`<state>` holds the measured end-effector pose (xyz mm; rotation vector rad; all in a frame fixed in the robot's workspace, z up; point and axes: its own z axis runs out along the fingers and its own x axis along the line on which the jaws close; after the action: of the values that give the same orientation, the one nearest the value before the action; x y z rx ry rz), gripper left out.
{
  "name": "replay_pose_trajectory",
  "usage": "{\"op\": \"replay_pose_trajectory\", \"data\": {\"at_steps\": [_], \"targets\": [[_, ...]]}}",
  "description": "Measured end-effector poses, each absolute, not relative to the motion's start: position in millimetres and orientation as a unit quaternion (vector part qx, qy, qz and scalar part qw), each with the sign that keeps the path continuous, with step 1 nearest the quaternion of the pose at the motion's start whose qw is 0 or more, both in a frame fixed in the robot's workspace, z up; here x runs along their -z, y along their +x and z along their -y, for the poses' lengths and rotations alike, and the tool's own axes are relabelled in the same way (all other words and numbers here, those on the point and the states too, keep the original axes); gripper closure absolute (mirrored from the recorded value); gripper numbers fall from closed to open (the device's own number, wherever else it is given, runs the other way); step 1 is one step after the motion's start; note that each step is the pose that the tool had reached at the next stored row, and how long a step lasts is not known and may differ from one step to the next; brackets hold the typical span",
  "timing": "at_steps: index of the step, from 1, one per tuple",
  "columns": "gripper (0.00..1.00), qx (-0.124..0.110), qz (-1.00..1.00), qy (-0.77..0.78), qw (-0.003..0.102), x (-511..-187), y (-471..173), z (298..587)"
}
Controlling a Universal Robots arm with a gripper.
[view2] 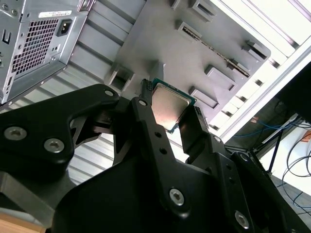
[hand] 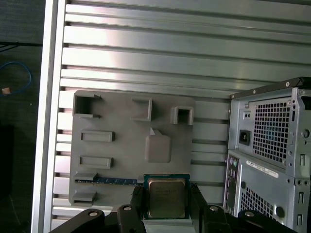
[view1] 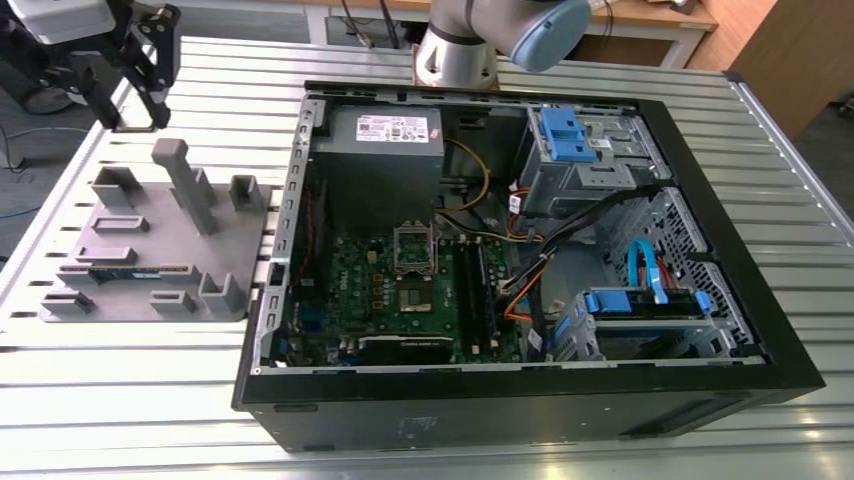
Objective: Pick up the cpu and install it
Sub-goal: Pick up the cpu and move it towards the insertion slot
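1. A ribbed metal surface (view1: 134, 400) carries everything.
2. An open computer case (view1: 534, 410) lies on its side in the middle of the surface. Its green motherboard (view1: 400, 290) faces up among cables and blue drive brackets.
3. The base of the robot arm (view1: 467, 45) stands behind the case.
4. A grey plastic tray (view1: 147, 250) with raised holders sits just beside the case, on the exterior view's left. A long narrow memory stick (hand: 114, 181) lies in one of its slots.
5. The black gripper (view1: 136, 115) hangs in the air near the tray's far end, at the exterior view's upper left.
6. Its fingers (view2: 150, 131) are closed to the width of the cpu and clamp it by two opposite edges.
7. The cpu (hand: 166, 196) is a small square chip with a silver top and a green rim. It is held between the fingers above the tray, outside the case and well apart from the motherboard.
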<state>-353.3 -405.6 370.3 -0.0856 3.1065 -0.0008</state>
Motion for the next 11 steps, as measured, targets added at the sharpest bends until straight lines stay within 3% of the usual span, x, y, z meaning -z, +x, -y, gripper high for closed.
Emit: {"op": "replay_pose_trajectory", "data": {"at_steps": [11], "targets": [[0.53, 0.0, -0.999, -0.028, 0.017, -370.3, -343.9, 405.6]]}}
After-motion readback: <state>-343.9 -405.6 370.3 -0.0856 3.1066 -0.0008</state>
